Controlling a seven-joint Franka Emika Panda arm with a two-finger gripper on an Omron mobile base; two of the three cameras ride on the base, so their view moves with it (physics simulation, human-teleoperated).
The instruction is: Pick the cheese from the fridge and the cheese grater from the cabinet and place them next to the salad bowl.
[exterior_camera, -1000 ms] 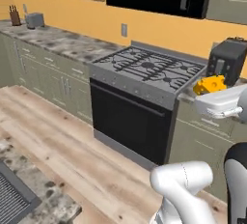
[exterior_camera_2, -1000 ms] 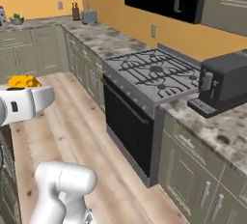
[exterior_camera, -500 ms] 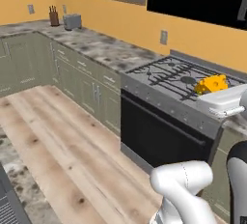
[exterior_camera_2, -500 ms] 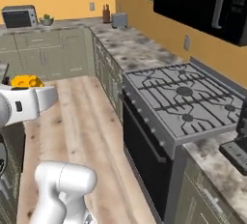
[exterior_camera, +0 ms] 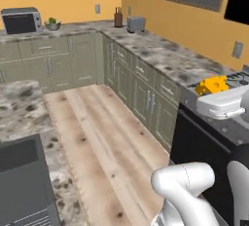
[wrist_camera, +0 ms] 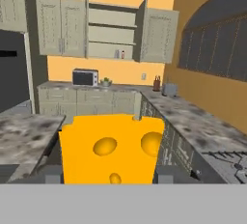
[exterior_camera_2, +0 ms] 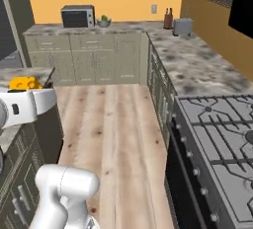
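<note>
The cheese [wrist_camera: 111, 148], a yellow-orange wedge with round holes, sits between the two dark fingertips of my gripper [wrist_camera: 108, 175], which is shut on it. It rides above the white hand at the right of the left base view [exterior_camera: 211, 84] and at the left of the right base view [exterior_camera_2: 25, 83]. The salad bowl [exterior_camera_2: 104, 22] with green leaves stands on the far counter beside the toaster oven [exterior_camera_2: 77, 17]. Above it the cabinet [wrist_camera: 111, 32] hangs open. A small grey thing on its lower shelf looks like the cheese grater [wrist_camera: 117, 53]. A tall dark appliance, probably the fridge [wrist_camera: 12, 68], stands at the left.
The stove [exterior_camera_2: 217, 144] is close on the right. A speckled counter runs along the right wall with a toaster [exterior_camera: 136, 24] and knife block [exterior_camera: 118, 19] at the corner. An island counter [exterior_camera: 24, 103] lies left. Wooden floor [exterior_camera: 97, 132] runs between them.
The whole picture has swung: the stove has slid off to the right and the far corner with bowl, toaster oven and open cabinet has come into view. The cheese stays in the gripper.
</note>
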